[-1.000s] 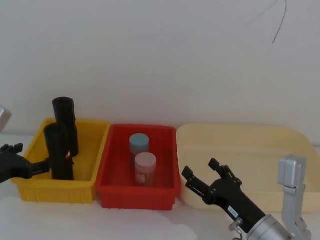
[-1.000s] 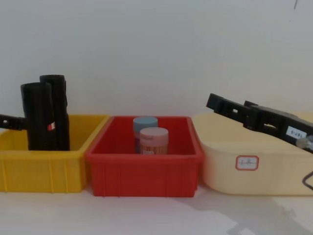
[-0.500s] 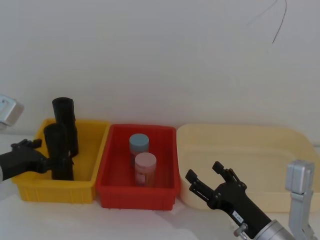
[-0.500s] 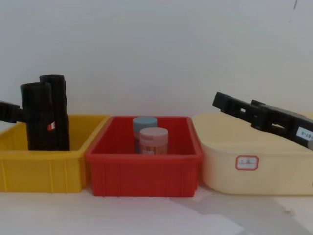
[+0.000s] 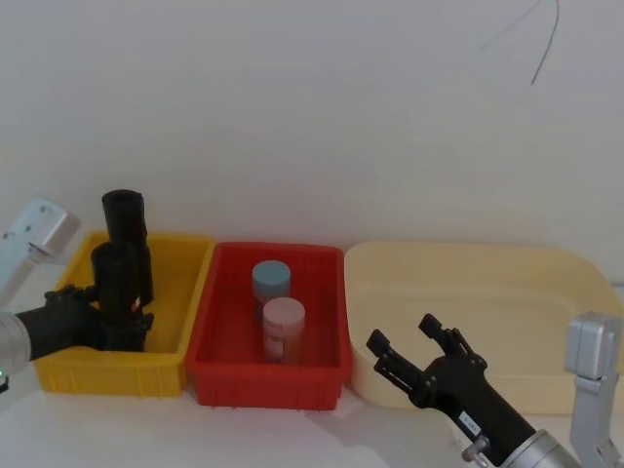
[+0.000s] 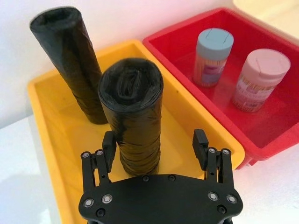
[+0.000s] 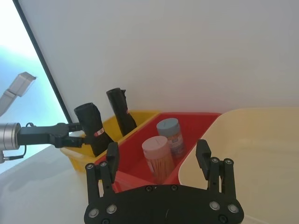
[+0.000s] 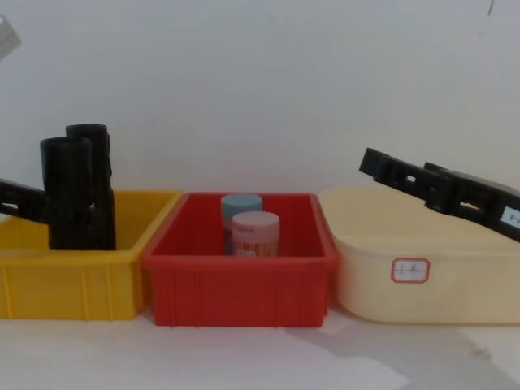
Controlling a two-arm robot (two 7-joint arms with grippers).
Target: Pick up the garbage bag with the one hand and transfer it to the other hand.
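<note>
Jaws astride the garbage bag (image 6: 133, 126), not yet clamped

The left gripper (image 6: 155, 141) has its jaws spread either side of the bag, which stands upright in the yellow bin (image 6: 56, 154). Gripping below the top likely leaves the upper end free for the handover. Beyond the jaws leans the other roll (image 6: 70, 60). The right gripper (image 5: 401, 332) hovers with jaws released, by the cream tub (image 5: 468, 251).
</note>
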